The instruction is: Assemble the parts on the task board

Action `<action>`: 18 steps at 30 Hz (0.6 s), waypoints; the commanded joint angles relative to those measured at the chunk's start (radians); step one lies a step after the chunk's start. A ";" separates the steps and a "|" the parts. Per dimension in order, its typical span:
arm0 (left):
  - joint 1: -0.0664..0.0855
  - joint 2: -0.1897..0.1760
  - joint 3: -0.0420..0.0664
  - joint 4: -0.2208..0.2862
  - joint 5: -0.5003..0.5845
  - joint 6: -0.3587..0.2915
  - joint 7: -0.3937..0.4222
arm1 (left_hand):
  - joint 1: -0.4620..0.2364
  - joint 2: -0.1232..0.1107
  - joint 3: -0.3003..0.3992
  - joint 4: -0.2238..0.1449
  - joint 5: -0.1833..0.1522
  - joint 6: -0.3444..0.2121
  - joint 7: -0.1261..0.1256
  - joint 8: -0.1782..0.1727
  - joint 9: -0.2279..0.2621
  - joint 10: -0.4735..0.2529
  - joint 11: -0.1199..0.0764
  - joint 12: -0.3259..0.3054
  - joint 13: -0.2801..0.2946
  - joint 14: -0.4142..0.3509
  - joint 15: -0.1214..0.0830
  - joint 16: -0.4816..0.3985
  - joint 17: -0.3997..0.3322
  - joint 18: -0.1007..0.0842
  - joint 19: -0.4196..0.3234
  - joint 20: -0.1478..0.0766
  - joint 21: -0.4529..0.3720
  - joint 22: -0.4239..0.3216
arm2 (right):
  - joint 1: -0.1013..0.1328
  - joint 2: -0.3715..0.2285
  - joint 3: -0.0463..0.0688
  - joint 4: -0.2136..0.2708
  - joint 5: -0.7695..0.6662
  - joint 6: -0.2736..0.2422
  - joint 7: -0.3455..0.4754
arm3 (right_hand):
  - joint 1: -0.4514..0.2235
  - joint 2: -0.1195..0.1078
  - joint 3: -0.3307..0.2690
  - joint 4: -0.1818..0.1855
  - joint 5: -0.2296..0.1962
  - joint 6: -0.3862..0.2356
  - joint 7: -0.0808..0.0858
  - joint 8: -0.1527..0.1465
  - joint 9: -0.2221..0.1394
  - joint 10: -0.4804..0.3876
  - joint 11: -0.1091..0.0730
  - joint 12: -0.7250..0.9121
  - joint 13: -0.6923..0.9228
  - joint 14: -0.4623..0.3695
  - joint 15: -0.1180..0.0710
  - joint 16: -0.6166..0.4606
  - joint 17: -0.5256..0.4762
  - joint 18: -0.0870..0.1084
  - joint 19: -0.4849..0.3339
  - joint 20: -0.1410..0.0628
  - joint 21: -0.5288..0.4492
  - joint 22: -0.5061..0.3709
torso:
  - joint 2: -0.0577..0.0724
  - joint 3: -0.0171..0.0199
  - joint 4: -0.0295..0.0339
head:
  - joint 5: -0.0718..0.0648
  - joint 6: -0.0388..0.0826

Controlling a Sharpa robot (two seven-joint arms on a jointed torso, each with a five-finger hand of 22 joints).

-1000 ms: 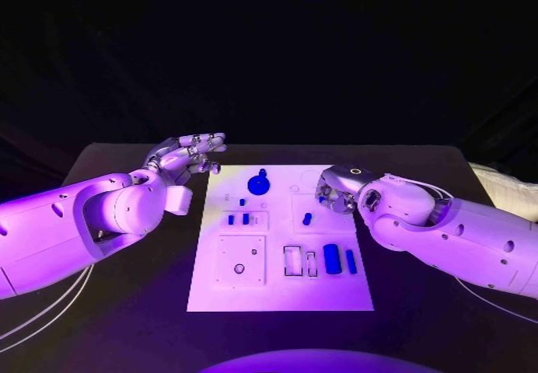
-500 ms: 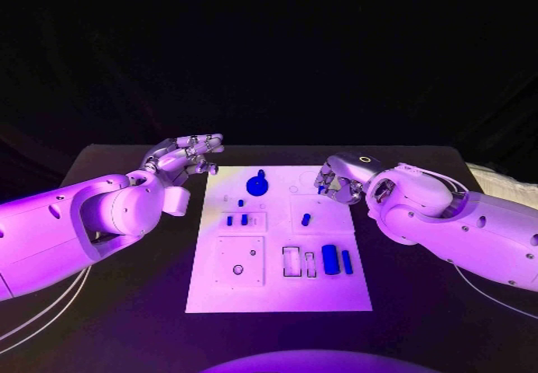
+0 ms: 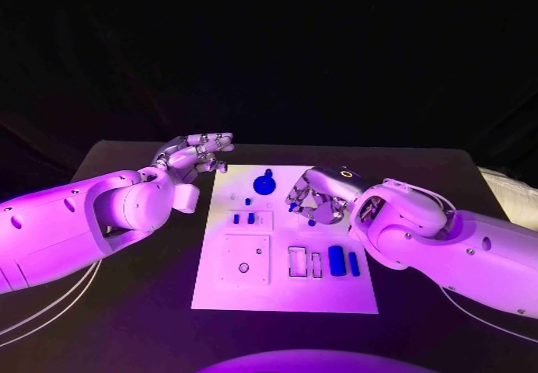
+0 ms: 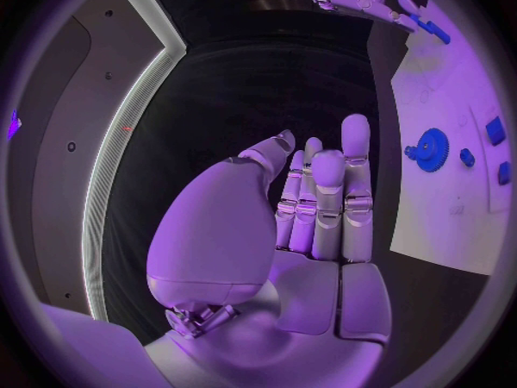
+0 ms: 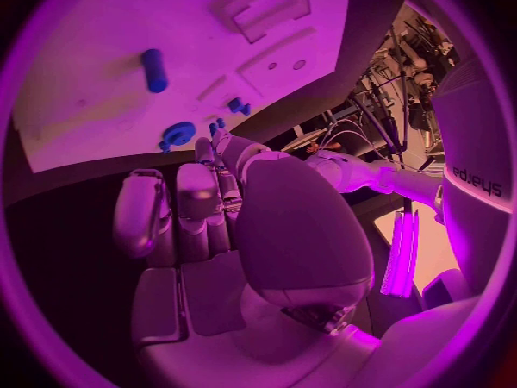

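The right hand [image 3: 312,200] hangs over the middle of the task board [image 3: 281,291], fingers curled around a small blue peg [image 3: 294,207], apparently to seat it in a socket below. The left hand [image 3: 197,153] waits off the board's far-left corner, fingers apart and empty, clear of the work. A blue gear [image 3: 264,184] sits at the far end; a blue cylinder [image 3: 337,257] lies near-right.

Right hand [image 3: 315,199] hangs over task board [image 3: 281,291] centre-right, holding small blue peg [image 3: 312,222], another just at its 6 o'clock. Left hand [image 3: 197,155] off board at its 10 o'clock, fingers apart. Blue gear [image 3: 263,184] stands between hands. Blue cylinder [image 3: 335,257] and blue bar [image 3: 352,263] crowd right arm's inner side. Board's near strip bare.
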State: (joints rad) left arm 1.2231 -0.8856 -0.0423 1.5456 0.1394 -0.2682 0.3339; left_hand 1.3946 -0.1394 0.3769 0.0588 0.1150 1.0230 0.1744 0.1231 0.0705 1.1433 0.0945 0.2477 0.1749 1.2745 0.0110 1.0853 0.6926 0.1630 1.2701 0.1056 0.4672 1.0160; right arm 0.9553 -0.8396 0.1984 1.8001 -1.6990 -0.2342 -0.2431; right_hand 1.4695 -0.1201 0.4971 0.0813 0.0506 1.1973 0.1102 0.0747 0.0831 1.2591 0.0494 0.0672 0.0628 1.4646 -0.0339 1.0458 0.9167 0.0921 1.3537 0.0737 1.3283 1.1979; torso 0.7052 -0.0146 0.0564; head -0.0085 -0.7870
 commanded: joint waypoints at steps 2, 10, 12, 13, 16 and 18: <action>0.000 0.008 0.001 0.000 -0.005 0.007 0.005 | 0.003 0.009 -0.005 -0.001 0.004 -0.008 -0.001 0.004 -0.001 -0.009 -0.001 0.007 0.002 -0.007 -0.001 0.002 -0.002 0.016 -0.007 0.002 -0.004 -0.001 | -0.028 0.035 -0.008 0.009 -0.010 0.010 0.039 | -0.003 0.004 0.005 -0.004 0.005 -0.001 0.007 -0.002 0.001 0.004 0.005 -0.003 0.001 0.019 0.007 0.004 0.000 -0.007 0.002 0.003 0.005 0.000 | 0.000 -0.0004 0.0002 | 0.019 -0.008; 0.000 0.018 0.001 0.002 -0.006 0.009 0.005 | 0.003 0.009 -0.005 -0.002 0.004 -0.008 -0.001 0.005 -0.001 -0.010 -0.001 0.008 0.002 -0.007 -0.001 0.002 -0.002 0.016 -0.007 0.002 -0.005 -0.001 | -0.055 0.091 -0.039 -0.034 -0.029 0.038 0.046 | -0.004 0.005 0.009 -0.008 0.005 -0.004 0.009 -0.004 0.000 0.002 0.007 -0.004 0.001 0.018 0.008 0.004 -0.001 -0.007 0.001 0.004 0.005 0.000 | 0.001 -0.0025 0.0015 | 0.038 -0.019; 0.000 0.021 0.001 0.001 -0.006 0.009 0.005 | 0.003 0.009 -0.005 -0.002 0.004 -0.008 -0.001 0.005 -0.001 -0.010 -0.001 0.008 0.002 -0.007 -0.001 0.002 -0.002 0.016 -0.007 0.002 -0.005 -0.001 | -0.061 0.106 -0.045 -0.044 -0.036 0.044 0.045 | -0.004 0.005 0.009 -0.009 0.005 -0.004 0.009 -0.004 0.000 0.001 0.007 -0.004 0.001 0.018 0.008 0.004 -0.001 -0.007 0.001 0.004 0.005 0.000 | 0.002 -0.0020 0.0006 | 0.042 -0.022; 0.000 0.022 0.001 0.001 -0.006 0.010 0.005 | 0.003 0.009 -0.005 -0.002 0.004 -0.008 -0.001 0.005 -0.001 -0.010 -0.001 0.008 0.002 -0.007 -0.001 0.002 -0.002 0.016 -0.007 0.002 -0.005 -0.001 | -0.063 0.113 -0.048 -0.049 -0.040 0.045 0.043 | -0.004 0.005 0.010 -0.009 0.005 -0.004 0.009 -0.004 0.000 0.001 0.007 -0.004 0.001 0.018 0.008 0.004 -0.001 -0.007 0.001 0.004 0.005 0.000 | 0.002 -0.0009 -0.0010 | 0.044 -0.023; 0.000 0.025 0.001 0.001 -0.006 0.010 0.005 | 0.003 0.009 -0.005 -0.002 0.004 -0.008 -0.001 0.005 -0.001 -0.010 -0.001 0.008 0.002 -0.007 -0.001 0.002 -0.002 0.016 -0.007 0.002 -0.005 -0.001 | -0.068 0.134 -0.057 -0.066 -0.056 0.048 0.030 | -0.006 0.006 0.011 -0.010 0.005 -0.006 0.011 -0.005 0.000 0.000 0.008 -0.004 0.001 0.018 0.009 0.004 -0.001 -0.006 0.000 0.005 0.005 -0.001 | 0.002 0.0000 -0.0013 | 0.047 -0.027; 0.000 0.025 0.001 0.001 -0.006 0.011 0.005 | 0.003 0.009 -0.005 -0.002 0.004 -0.008 -0.001 0.005 -0.001 -0.010 -0.001 0.008 0.002 -0.007 -0.001 0.002 -0.002 0.016 -0.007 0.002 -0.005 -0.001 | -0.070 0.140 -0.060 -0.073 -0.063 0.050 0.024 | -0.008 0.006 0.011 -0.011 0.005 -0.007 0.012 -0.006 0.000 -0.002 0.009 -0.005 0.001 0.017 0.009 0.005 -0.001 -0.006 0.000 0.005 0.005 -0.001 | 0.002 -0.0001 -0.0012 | 0.048 -0.028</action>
State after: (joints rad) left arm 1.2230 -0.8625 -0.0424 1.5455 0.1381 -0.2676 0.3337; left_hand 1.3947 -0.1394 0.3769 0.0589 0.1150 1.0230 0.1743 0.1231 0.0705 1.1398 0.0910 0.2519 0.1757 1.2739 0.0116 1.0853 0.6916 0.1630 1.2702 0.1056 0.4673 1.0160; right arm 0.8871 -0.7019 0.1384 1.7321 -1.7239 -0.2081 -0.2136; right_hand 1.4695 -0.1202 0.5043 0.0739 0.0501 1.1908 0.1165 0.0709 0.0826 1.2568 0.0517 0.0628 0.0633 1.4682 -0.0304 1.0458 0.9168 0.0921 1.3537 0.0737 1.3283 1.1976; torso 0.7065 -0.0156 0.0557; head 0.0367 -0.8129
